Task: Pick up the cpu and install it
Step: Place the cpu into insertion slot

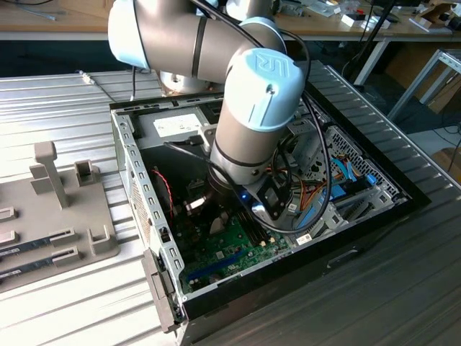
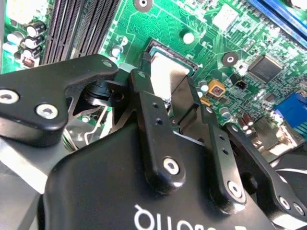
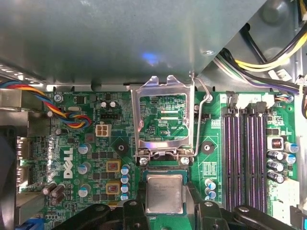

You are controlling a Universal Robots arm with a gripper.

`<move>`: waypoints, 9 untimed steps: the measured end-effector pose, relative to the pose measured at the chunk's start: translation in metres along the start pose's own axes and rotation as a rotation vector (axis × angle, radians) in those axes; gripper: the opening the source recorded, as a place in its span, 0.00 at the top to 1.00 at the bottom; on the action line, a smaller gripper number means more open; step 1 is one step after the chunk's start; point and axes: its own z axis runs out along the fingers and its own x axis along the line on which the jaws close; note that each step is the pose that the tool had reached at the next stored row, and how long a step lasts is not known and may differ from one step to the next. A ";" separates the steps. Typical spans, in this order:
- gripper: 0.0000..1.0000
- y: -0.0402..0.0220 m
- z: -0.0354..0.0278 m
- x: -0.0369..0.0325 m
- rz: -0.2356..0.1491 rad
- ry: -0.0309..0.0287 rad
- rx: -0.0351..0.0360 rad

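The cpu is a small square chip with a silvery top. It lies at the open socket on the green motherboard, just below the raised metal load plate. My gripper straddles it, with a black finger against each of two opposite edges. In the second wrist view the same fingers close on the cpu from both sides. In the exterior view my arm reaches down into the open computer case.
Purple memory slots run beside the socket, and the socket lever stands up. A grey metal box overhangs the board, with coloured cables nearby. On the exterior view's left, a grey fixture tray sits outside the case.
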 end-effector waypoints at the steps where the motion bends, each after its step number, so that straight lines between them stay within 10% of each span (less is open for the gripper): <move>1: 0.58 -0.0001 0.0007 0.0000 0.000 0.0001 0.0002; 9: 0.58 -0.0027 0.0031 0.0002 0.000 0.0002 0.0001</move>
